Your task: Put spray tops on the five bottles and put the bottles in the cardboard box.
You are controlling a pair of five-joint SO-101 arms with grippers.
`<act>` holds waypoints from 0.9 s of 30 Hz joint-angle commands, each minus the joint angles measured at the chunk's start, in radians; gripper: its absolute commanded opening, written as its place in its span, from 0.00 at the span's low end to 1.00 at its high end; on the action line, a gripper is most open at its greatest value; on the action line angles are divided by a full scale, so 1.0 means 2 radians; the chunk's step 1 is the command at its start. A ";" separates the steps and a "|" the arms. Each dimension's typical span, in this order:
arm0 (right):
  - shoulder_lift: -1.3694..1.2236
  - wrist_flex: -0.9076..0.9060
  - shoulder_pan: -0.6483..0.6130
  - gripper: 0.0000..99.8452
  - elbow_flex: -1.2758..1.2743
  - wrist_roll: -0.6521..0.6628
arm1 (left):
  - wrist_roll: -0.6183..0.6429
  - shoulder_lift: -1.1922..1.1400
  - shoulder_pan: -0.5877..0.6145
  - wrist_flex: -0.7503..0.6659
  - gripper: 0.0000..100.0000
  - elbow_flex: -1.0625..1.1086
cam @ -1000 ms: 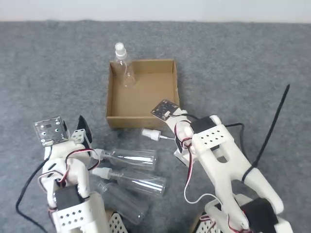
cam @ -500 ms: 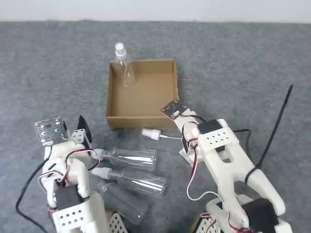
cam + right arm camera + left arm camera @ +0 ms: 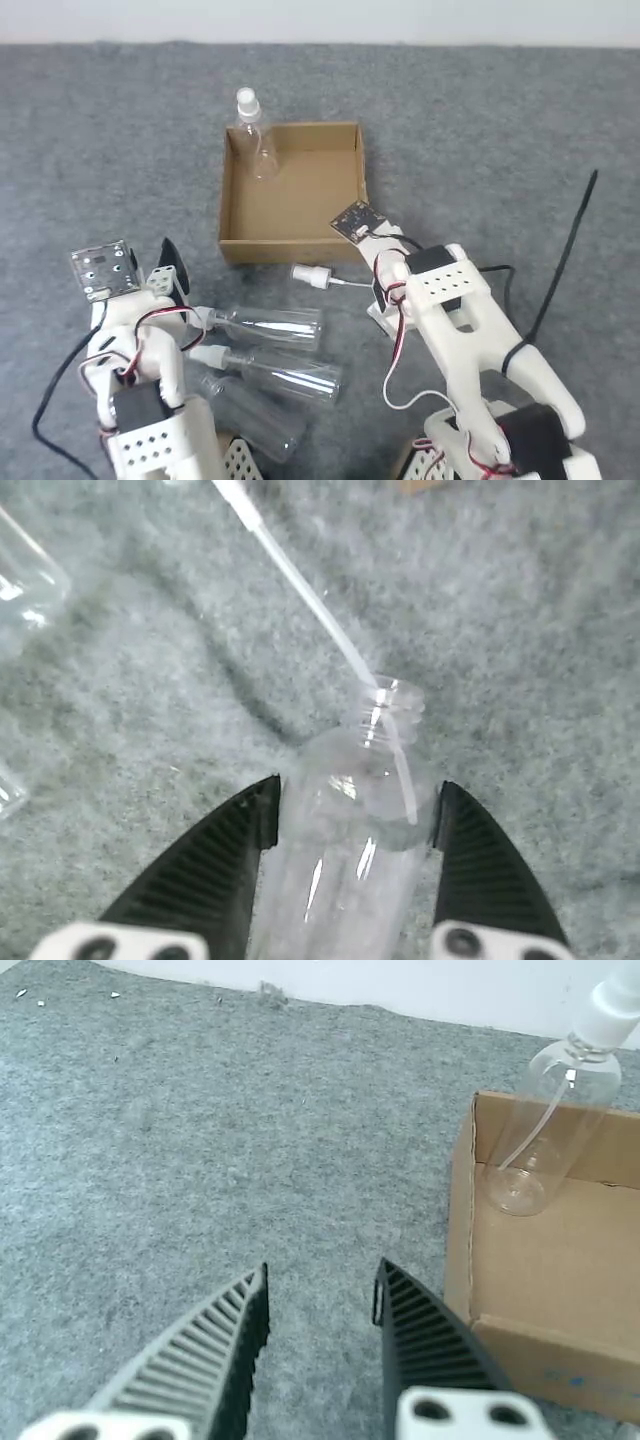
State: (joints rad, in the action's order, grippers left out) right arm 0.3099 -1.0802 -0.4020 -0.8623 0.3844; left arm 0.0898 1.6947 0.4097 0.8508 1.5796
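Right hand [image 3: 355, 798] clamped on an open-necked bottle [image 3: 388, 708] beside the near right corner of the cardboard box [image 3: 300, 205]. The spray top [image 3: 310, 274] tube enters the bottle's neck. Left hand [image 3: 320, 1282] fingers apart, nothing between them, over the desk [image 3: 500, 120].

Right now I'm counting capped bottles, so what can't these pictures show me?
Held bottle: hidden under the right arm in the high view.
Spray top: head cut off by the right wrist view's edge.
Nearest lying bottle: neck hidden by the left arm, high view.
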 commanded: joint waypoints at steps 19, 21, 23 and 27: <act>0.037 -0.086 0.006 0.06 0.041 -0.005 | -0.005 0.008 0.001 -0.015 0.16 -0.003; 0.069 -0.098 0.006 0.06 0.041 -0.005 | -0.005 0.008 0.001 -0.015 0.16 -0.003; 0.097 -0.106 0.006 0.06 0.038 -0.005 | -0.005 0.008 0.001 -0.015 0.16 -0.003; 0.133 -0.122 0.006 0.06 0.038 -0.028 | -0.005 0.008 0.001 -0.015 0.16 -0.003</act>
State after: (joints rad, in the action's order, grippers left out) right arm 0.4925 -1.2965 -0.3897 -0.8332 0.3659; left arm 0.0898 1.6947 0.4097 0.8508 1.5796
